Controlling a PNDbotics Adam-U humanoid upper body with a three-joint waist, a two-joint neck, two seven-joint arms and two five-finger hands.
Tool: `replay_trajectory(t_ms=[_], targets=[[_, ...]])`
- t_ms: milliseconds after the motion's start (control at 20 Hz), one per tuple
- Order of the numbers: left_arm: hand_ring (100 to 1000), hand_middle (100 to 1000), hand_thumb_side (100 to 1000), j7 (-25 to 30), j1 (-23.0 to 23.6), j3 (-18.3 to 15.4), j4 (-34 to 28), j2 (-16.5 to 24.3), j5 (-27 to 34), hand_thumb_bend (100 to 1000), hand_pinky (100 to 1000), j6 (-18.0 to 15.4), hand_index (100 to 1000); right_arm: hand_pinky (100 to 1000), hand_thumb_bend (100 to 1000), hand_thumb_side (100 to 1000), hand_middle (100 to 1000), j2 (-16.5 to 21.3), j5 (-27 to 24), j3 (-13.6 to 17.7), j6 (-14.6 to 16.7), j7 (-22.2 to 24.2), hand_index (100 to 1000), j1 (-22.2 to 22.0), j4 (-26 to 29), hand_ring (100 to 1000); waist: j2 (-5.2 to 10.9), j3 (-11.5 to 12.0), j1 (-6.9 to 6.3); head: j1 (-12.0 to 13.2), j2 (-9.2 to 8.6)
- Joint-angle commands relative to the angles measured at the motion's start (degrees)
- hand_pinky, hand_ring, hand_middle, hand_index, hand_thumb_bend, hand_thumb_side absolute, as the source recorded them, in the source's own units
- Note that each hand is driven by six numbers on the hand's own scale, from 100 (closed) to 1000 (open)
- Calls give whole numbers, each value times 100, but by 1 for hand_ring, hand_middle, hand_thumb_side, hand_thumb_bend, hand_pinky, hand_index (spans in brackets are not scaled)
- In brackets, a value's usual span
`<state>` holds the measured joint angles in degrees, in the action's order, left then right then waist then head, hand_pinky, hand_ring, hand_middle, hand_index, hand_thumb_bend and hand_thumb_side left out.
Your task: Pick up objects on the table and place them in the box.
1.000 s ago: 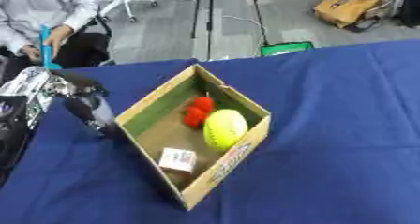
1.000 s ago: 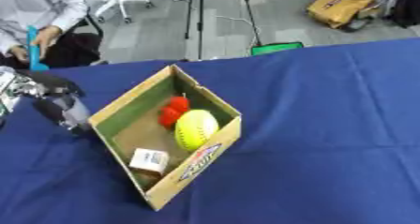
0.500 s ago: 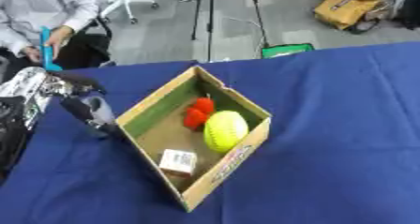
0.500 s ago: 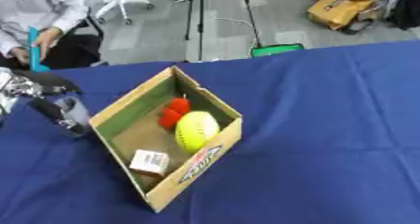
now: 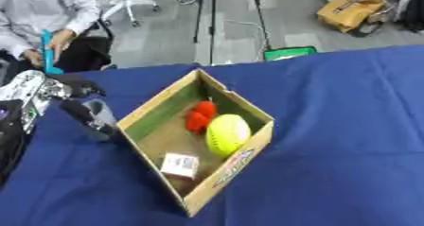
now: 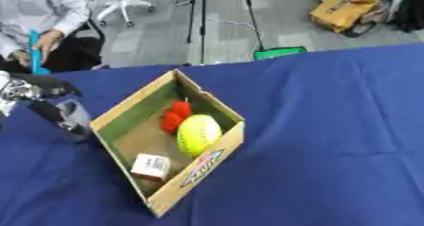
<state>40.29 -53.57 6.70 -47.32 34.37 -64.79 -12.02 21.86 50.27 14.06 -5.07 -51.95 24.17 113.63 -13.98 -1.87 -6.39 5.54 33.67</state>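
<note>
Left hand (image 5: 87, 114) sits just outside the box's (image 5: 153, 110) left wall, low over the blue surface (image 5: 348, 126). Its dark fingers point downward; you cannot tell from these views whether they are released or clenched, or whether they hold anything. Your right hand is not in view.

The box already contains a yellow ball (image 5: 226, 134), a red object (image 5: 199, 116) touching the ball's far side, and a small white carton (image 5: 181, 164) near the front corner. A grey cup is visible on the surface by the left hand.

Risk: the left hand is close beside the box wall. A sideways move toward the box would likely push the light cardboard and slide it across the cloth. Lift clear before traversing.

Compared with one second ago, the left hand's position beside the box and the box contents are essentially unchanged.
</note>
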Motion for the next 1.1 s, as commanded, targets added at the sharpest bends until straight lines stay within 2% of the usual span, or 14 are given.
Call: replay_trajectory(t_ms=[50,1100], targets=[[936,1000,707,-4,-139,-95,0,284,0,857,928,44,1000,766,100,739,582,61,-51,21,14,-2,640,44,96,674,93,1,40,9,-28],[906,1000,708,-148,-138,-226,220,244,121,839,885,157,1000,768,100,733,580,60,-74,27,21,-2,635,63,96,674,53,-33,51,33,-66]])
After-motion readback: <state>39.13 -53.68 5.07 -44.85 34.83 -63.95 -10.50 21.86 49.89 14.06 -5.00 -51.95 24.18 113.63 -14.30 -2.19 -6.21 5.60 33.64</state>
